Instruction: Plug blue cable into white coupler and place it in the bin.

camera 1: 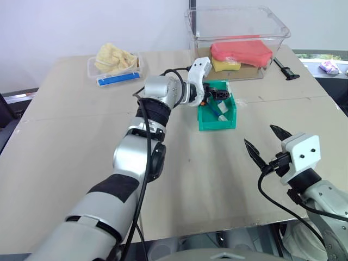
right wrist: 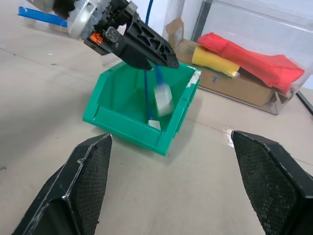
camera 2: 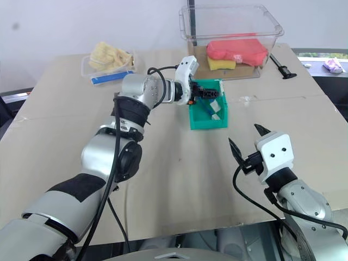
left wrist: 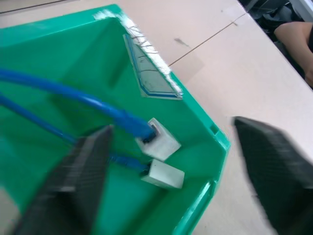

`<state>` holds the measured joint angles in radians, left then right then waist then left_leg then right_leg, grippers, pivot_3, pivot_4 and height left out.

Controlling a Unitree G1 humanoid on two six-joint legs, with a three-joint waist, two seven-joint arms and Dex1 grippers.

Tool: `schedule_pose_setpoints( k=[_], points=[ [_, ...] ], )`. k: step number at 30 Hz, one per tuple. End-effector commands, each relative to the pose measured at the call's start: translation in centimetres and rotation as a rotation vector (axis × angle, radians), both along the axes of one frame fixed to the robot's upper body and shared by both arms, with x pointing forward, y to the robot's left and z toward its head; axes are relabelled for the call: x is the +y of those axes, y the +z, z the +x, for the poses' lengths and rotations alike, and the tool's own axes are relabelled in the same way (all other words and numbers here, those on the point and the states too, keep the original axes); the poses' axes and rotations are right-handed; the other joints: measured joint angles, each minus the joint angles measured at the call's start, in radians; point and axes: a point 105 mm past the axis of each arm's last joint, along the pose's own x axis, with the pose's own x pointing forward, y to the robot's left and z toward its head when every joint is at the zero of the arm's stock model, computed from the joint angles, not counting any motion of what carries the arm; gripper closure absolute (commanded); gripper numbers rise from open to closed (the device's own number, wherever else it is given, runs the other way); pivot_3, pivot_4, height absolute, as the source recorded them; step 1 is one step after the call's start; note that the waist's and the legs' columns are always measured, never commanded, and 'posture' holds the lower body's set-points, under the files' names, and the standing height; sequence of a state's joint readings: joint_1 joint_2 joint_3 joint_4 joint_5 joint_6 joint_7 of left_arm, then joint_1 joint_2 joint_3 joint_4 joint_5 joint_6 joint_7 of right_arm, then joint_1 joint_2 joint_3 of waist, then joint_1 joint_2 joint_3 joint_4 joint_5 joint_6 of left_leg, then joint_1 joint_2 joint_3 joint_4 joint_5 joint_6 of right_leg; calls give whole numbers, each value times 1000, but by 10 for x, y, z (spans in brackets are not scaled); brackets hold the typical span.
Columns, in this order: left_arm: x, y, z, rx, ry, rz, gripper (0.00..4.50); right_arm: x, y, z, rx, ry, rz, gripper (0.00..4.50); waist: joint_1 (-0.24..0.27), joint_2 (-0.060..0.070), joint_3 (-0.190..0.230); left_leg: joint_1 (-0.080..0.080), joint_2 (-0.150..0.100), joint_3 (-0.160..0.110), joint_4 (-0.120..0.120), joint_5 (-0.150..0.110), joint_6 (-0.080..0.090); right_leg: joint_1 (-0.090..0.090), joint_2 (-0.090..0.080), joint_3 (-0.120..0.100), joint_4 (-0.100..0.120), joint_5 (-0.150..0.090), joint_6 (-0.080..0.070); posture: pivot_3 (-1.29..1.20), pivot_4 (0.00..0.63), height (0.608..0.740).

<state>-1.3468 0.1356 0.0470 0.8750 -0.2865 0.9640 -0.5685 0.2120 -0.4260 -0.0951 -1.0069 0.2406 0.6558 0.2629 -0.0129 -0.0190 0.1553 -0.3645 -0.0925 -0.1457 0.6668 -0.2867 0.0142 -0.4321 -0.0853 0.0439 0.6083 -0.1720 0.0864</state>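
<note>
Releasing the joined cable into the bin — you are letting go over the green bin (camera 1: 204,120), so keep the exit clean.

Working left to right: your left gripper (left wrist: 171,161) is hovering over the bin with its jaws spread wide and empty, and the blue cable (left wrist: 73,100) is lying inside with its plug seated in the white coupler (left wrist: 159,143); a second white block (left wrist: 164,175) is sitting just beside it. Lift straight up, judging that the loop could snag a finger and drag out. Your right gripper (camera 1: 267,142) is waiting near the bench's front edge, jaws open and holding nothing; keep it clear there.
</note>
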Motion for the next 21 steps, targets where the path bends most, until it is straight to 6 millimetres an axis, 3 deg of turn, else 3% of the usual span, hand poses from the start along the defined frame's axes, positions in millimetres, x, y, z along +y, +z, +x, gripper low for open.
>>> schedule_pose_setpoints(
  k=[1,3,4,7,11,16,21],
  points=[
    [6,29,-9,-13,-52,-75,100,2,12,-7,-55,16,-7,699,-1,0,0,0,0,0,0,0,0,0,0,0,0,-1,1,0,150,740],
    [15,42,-20,-66,-98,-155,100,1,10,-7,-43,34,-4,699,-4,0,0,0,0,0,0,0,0,0,0,0,1,-1,2,0,150,740],
    [25,47,-27,-175,-119,-156,100,0,9,-6,-37,47,-3,699,-5,1,0,1,1,0,0,0,0,0,0,0,1,-1,2,0,150,740],
    [38,47,-44,-394,-133,-104,100,-6,8,-4,-25,67,-4,699,-10,1,0,3,6,1,-1,0,0,0,1,3,2,0,-1,0,150,740],
    [68,23,-92,-575,-239,-163,100,-19,4,1,4,117,4,699,-3,2,0,4,7,2,-1,0,0,0,1,5,1,1,-1,0,150,740],
    [101,-27,-136,-555,-235,-115,100,-48,-12,-1,64,161,-80,699,11,2,0,3,7,2,-1,0,0,1,1,4,0,0,-1,0,150,740],
    [135,-52,-164,-513,-155,-41,100,-78,-28,-17,143,189,-152,699,24,1,0,4,7,5,0,-3,5,4,1,1,-1,0,-1,0,150,740]
  ],
)
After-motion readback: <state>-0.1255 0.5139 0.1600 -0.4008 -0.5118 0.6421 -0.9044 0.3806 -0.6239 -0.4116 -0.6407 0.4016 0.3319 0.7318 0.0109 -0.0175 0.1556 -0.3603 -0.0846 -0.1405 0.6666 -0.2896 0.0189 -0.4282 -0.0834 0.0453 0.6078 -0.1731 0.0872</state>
